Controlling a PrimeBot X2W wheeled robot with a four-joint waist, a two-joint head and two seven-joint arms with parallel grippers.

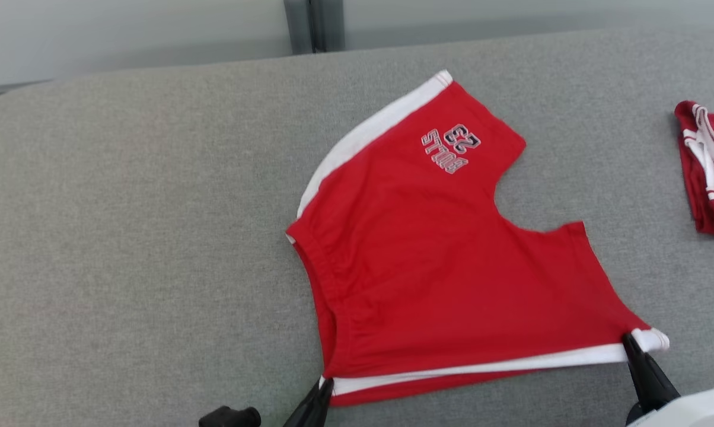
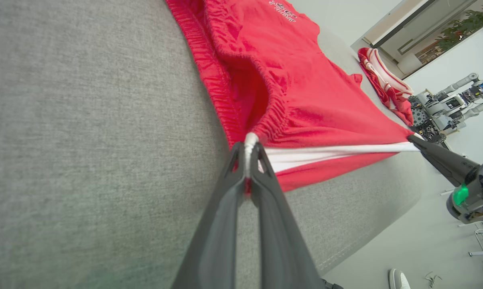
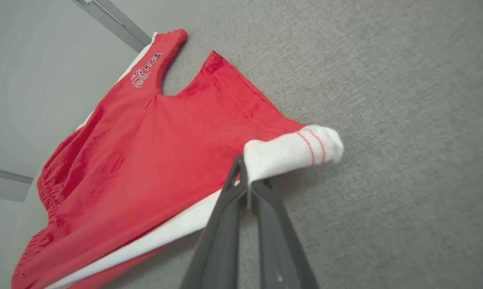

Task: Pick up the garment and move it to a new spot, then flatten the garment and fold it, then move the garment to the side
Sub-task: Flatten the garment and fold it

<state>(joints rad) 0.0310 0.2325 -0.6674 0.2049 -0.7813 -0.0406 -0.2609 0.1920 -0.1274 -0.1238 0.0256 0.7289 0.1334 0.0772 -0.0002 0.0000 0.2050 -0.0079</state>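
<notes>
Pinching the red shorts taut by their white stripe — left gripper at gathered waistband, right gripper at hem.

Grey woven fabric surface, evenly lit. Plain pale wall behind it, split by a dark vertical post. Pale smooth floor alongside. Far window, greenery outside.
</notes>
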